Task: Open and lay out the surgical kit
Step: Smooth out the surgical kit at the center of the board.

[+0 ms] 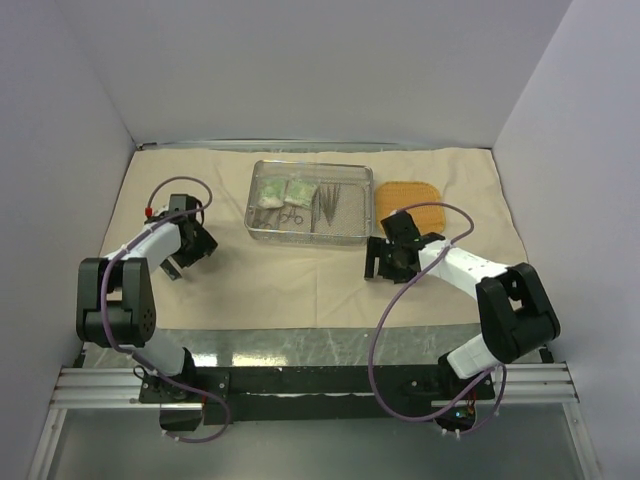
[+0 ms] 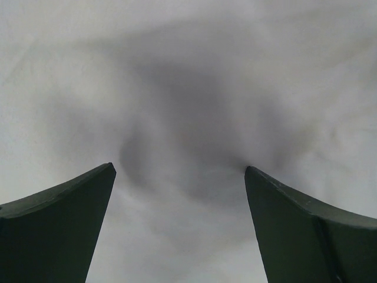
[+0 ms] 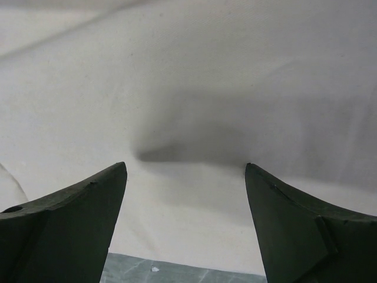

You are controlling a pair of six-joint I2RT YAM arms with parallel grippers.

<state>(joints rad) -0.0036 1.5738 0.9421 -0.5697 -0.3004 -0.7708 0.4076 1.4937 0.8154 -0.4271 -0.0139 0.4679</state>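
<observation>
Low over cloth (image 1: 300,285), left claw (image 1: 188,262) splayed

Wrapping cloth (image 1: 300,285): one.
Wire-mesh tray (image 1: 310,238): one.
Green-white packets (image 1: 271,193) (image 1: 298,192): two.
Ring-handled forceps (image 1: 291,214): one.
Thin steel tweezers (image 1: 328,203): bunched, count not resolvable.
Orange pad (image 1: 410,196): one.
Claws: two, namely left claw (image 2: 179,174) and right claw (image 3: 185,168).

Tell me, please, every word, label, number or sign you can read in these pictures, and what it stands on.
No text can be read in any view.
Two green-white packets in the wire-mesh tray: any print is too small to read.
Beige cloth: plain, no marking, in the top view and both wrist views.
</observation>
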